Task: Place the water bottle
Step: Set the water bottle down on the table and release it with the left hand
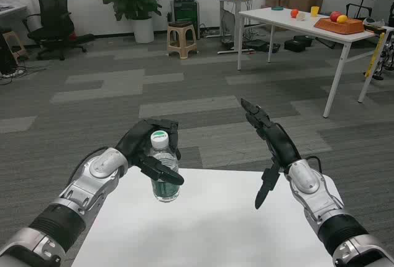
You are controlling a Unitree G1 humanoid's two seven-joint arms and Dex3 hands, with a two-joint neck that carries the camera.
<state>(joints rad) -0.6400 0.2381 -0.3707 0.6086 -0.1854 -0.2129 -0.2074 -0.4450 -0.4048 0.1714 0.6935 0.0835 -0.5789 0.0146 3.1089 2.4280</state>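
Black fingers [161, 170] of the left hand [148, 147] wrap the clear, ribbed plastic water bottle with a white cap [164, 178], upright on the smooth white surface [209, 230] at centre-left. The right hand [271, 150] hovers empty, fingers spread, centre-right.

The left hand [149, 147] covers the bottle's [165, 184] upper body, so its label cannot be read. The table's [215, 230] near part runs off the bottom edge. Fruit [338, 17] on the far table [295, 21] is small but includes a red apple.
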